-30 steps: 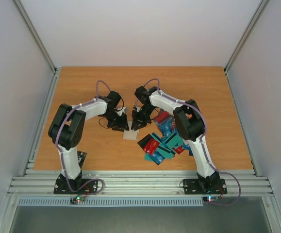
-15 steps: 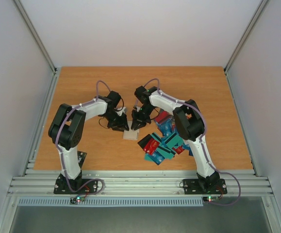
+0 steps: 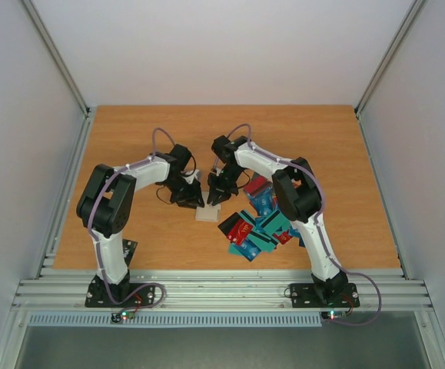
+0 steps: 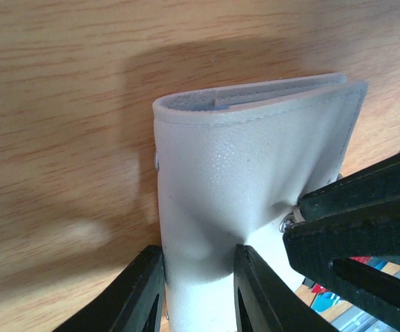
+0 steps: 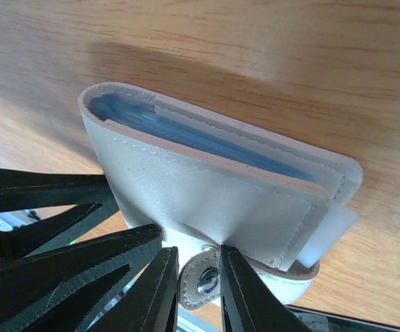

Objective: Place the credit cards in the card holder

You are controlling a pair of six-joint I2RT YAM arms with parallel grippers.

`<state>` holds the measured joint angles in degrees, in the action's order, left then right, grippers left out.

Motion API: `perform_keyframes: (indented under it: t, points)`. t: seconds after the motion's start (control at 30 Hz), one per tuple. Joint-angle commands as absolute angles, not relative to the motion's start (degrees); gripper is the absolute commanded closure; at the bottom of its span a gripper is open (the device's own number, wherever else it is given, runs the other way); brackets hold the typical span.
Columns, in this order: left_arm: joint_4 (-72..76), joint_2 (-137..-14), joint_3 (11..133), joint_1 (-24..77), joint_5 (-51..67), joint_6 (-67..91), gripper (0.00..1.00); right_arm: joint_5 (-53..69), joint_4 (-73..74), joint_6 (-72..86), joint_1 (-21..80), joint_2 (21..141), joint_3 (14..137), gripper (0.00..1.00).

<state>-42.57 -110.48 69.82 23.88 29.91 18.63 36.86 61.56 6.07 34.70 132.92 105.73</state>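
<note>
Wooden table [image 3: 130, 154] holds the cards [image 3: 257, 227] heaped just right of the holder [image 3: 206, 214]. My left gripper [image 3: 196, 204] is clamped on the holder's cover; my right gripper [image 3: 214, 201], opposite, pinches its clasp [image 5: 201, 282].

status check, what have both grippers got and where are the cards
Left gripper pinching cover of card holder. Right gripper pinching its clasp tab. Credit cards in a loose pile by the right arm, none picked up.
</note>
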Motion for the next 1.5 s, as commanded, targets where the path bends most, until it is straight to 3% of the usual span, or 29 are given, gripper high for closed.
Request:
perform_keyframes:
  t: [0.0,0.47,0.83,1.47]
  points:
    - [-41.41,-110.87,68.75,24.43,31.77,18.28,0.70,32.10,63.23,7.32,34.61,135.71,107.92,0.81]
    - [-39.36,-108.45,67.88,24.44,33.36,20.88,0.69,31.54,63.00,8.46,35.58,136.08,106.83,0.78]
    - [-34.66,-100.23,63.62,24.46,33.34,23.88,0.50,31.12,59.46,10.47,35.57,135.19,103.49,0.72]
    - [-32.57,-105.06,63.90,26.49,31.98,19.77,0.49,32.43,55.82,13.18,35.56,134.39,100.92,0.67]
